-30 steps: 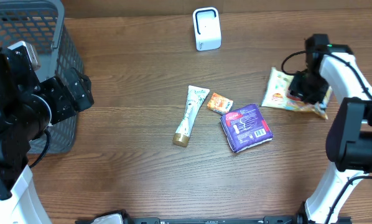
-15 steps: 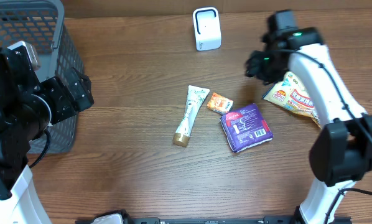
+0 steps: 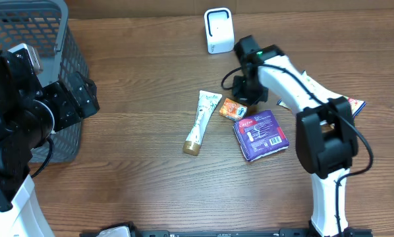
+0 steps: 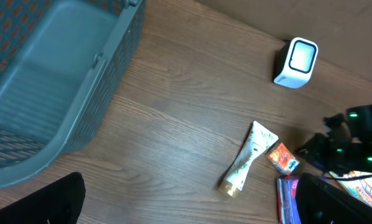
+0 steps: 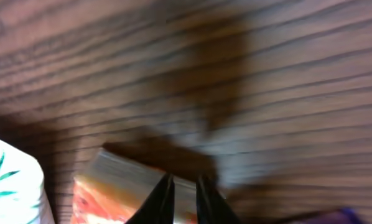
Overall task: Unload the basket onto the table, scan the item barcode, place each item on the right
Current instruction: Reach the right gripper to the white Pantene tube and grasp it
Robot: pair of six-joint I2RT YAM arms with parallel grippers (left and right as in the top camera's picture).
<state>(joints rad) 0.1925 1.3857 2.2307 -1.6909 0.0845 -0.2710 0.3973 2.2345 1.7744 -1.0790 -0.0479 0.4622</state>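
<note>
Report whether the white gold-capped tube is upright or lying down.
Lying down: the white gold-capped tube rests lengthwise on the brown wooden table.

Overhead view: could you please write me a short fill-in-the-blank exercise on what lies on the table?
The tube lies just left of the small ___ packet. The right gripper is above that packet, beside the ___ pack. The basket stands at the ___ end of the table.
Missing words: orange; purple; left.
</note>
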